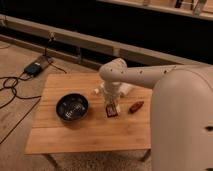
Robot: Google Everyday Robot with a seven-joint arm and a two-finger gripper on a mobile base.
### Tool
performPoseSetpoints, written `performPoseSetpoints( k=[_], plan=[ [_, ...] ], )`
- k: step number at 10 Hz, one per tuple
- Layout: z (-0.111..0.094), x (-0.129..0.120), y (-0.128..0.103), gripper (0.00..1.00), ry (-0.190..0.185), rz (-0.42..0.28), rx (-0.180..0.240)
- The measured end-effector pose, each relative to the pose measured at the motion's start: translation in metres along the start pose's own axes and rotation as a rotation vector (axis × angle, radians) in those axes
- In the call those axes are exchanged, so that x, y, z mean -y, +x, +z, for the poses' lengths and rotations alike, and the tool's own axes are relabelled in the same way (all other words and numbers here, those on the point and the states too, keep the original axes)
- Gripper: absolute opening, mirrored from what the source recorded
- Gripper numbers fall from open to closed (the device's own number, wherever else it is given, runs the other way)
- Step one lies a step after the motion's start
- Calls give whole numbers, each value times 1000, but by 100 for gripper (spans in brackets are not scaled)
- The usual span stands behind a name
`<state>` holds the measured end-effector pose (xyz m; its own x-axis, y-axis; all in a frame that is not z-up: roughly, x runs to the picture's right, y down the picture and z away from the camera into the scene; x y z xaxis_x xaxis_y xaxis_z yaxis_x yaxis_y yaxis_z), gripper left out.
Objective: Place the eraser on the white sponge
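Observation:
My gripper (111, 104) hangs from the white arm over the middle of the wooden table (60, 137), pointing down. It is shut on the eraser (111, 111), a small dark block with orange-red markings that sits just below the fingers, well above the tabletop. The white sponge (126, 89) shows just behind and to the right of the gripper, partly hidden by the wrist.
A dark bowl (72, 106) stands left of the gripper. To its right lies a reddish-brown glossy oblong thing (135, 106). A tiny white piece (96, 91) lies behind the bowl. Cables and a box (34, 67) lie on the floor at left.

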<state>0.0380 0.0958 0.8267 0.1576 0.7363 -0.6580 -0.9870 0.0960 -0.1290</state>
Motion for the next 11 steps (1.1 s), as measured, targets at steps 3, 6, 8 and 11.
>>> performPoseSetpoints(
  k=[3, 6, 8, 11],
  plan=[
    [3, 12, -11, 0, 0, 11, -6],
    [18, 18, -14, 0, -15, 25, -31],
    [28, 23, -15, 0, -27, 36, -47],
    [43, 32, -19, 20, -38, 59, -63]
  ],
)
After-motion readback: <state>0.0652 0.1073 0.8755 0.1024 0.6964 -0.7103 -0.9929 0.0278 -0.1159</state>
